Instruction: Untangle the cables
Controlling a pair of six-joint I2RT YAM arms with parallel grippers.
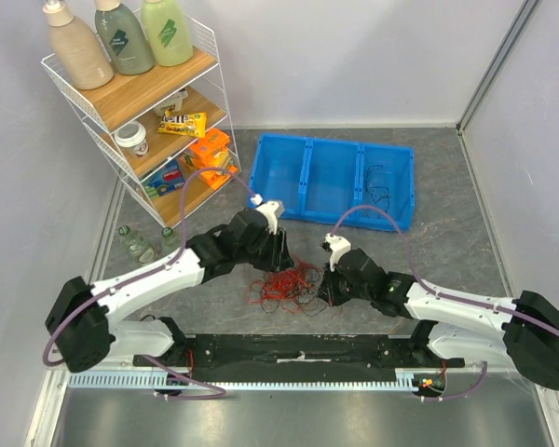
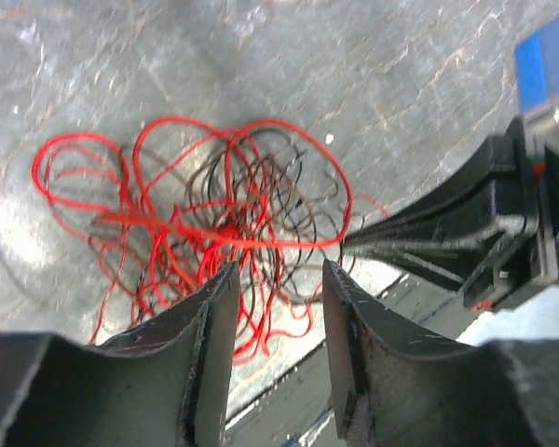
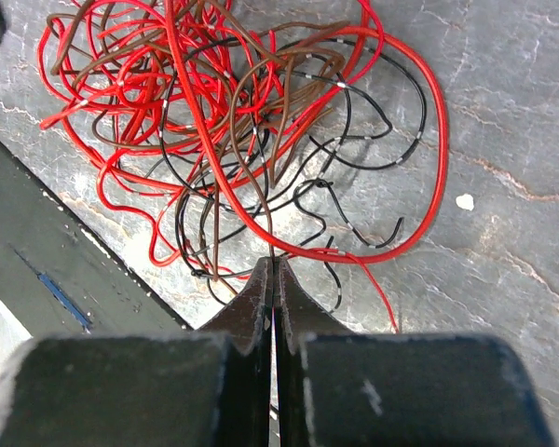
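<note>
Left arm [image 1: 149,284]: base at near left, white link reaching forward and right toward centre, black wrist angled downward. Left gripper [image 1: 282,258] pointed down. Left wrist view: jaws apart with a clear gap between them, and nothing seated between the fingers [image 2: 214,317].

Right arm [image 1: 456,307]: base at near right, stretched low and leftward toward centre. Right gripper [image 1: 328,284] faces the left gripper, near it but not touching. Right wrist view: jaws pressed flat together and the fingers [image 3: 259,298] meet in a narrow point. Strands of the cables [image 3: 214,140] run to that point; pinch unconfirmed.
</note>
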